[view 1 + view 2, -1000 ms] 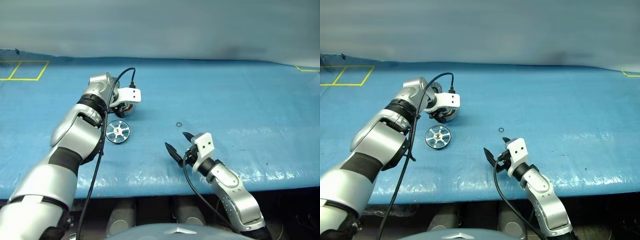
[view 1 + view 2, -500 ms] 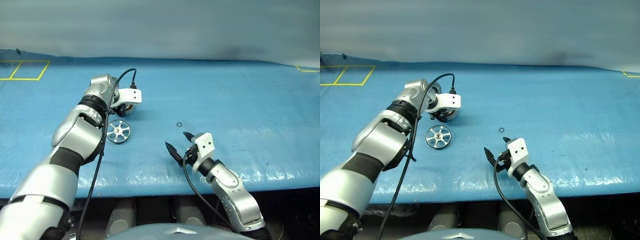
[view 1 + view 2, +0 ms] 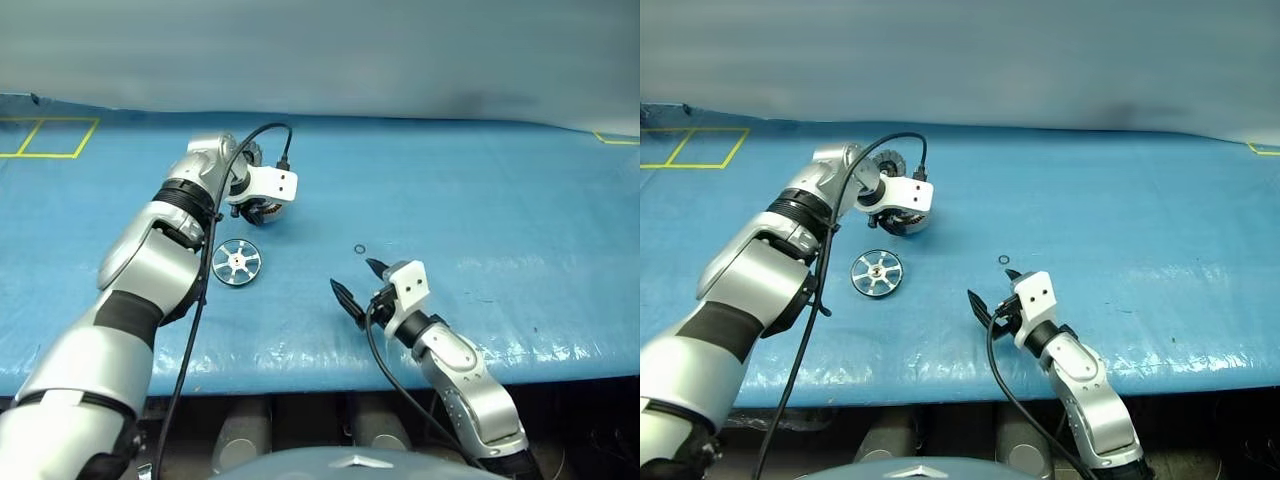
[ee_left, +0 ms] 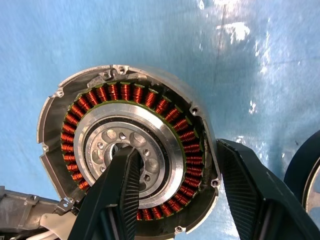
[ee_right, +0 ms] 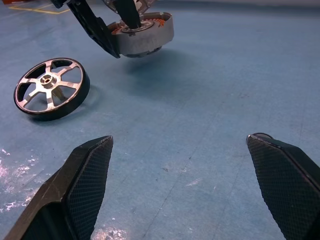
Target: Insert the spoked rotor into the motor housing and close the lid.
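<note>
Motor housing [image 4: 127, 155], bearing no readable writing, is gripped by the left pincer [image 4: 175, 175]; right pincer [image 5: 182, 187] gapes wide.

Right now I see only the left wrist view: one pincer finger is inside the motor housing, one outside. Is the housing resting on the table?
Observer: No. The left pincer holds the motor housing above the table; the right wrist view shows its shadow below.
Operator: Where is the spoked rotor?
Observer: The spoked rotor is on the table, nearer the robot than the housing, apart from it.
Operator: The right pincer?
Observer: The right pincer is open, empty, right of the rotor.
</note>
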Available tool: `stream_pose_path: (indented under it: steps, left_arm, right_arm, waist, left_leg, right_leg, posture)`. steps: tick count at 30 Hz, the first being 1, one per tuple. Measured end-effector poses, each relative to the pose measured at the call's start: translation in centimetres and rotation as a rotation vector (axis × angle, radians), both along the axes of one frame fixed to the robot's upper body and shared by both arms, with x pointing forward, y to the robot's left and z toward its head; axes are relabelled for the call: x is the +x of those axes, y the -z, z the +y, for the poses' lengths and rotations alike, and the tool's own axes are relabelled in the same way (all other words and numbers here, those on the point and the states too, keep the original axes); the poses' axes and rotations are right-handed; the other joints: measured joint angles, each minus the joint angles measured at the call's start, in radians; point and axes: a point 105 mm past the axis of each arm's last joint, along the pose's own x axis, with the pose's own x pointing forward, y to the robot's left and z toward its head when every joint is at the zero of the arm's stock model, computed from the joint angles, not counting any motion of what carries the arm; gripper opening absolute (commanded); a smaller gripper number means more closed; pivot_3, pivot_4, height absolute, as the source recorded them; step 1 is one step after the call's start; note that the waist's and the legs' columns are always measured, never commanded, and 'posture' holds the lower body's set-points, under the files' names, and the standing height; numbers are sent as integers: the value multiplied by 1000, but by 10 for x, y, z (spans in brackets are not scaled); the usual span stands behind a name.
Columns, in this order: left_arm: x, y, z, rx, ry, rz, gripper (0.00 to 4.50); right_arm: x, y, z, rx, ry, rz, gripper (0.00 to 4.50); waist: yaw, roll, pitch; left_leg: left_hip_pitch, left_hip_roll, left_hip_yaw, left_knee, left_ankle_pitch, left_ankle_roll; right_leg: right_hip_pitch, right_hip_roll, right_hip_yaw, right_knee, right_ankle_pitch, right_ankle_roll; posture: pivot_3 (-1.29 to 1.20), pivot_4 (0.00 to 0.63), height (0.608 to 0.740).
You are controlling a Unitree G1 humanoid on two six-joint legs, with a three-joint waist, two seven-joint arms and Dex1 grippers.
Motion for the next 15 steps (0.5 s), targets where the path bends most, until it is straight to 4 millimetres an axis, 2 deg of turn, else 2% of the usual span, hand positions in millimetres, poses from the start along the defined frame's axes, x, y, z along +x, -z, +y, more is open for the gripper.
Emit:
stream_pose_path:
  steps: [7,11,15]
  left_arm:
    - [-10,-18,-31,-55,190,-53,2074]
    - [-29,-13,-44,-90,323,-38,2074]
    - [-46,-5,-44,-96,390,-26,2074]
  right_arm:
    - [1,-1,0,2,1,-2,4500]
    - [1,1,-2,0,9,3,4500]
    - [2,2,-6,-3,22,6,4500]
  waist:
    - [-2,0,0]
    - [-4,1,0]
    - [-4,1,1]
  left_leg:
    - [0,0,0,-1,0,0]
    - [1,0,0,-1,0,0]
    - [1,0,0,0,0,0]
  right_leg:
    - [0,0,1,0,0,0]
    - [0,0,1,0,0,-1]
    - [0,0,1,1,0,-1]
  posture:
    - [0,150,740]
    - [0,150,740]
    - [0,150,740]
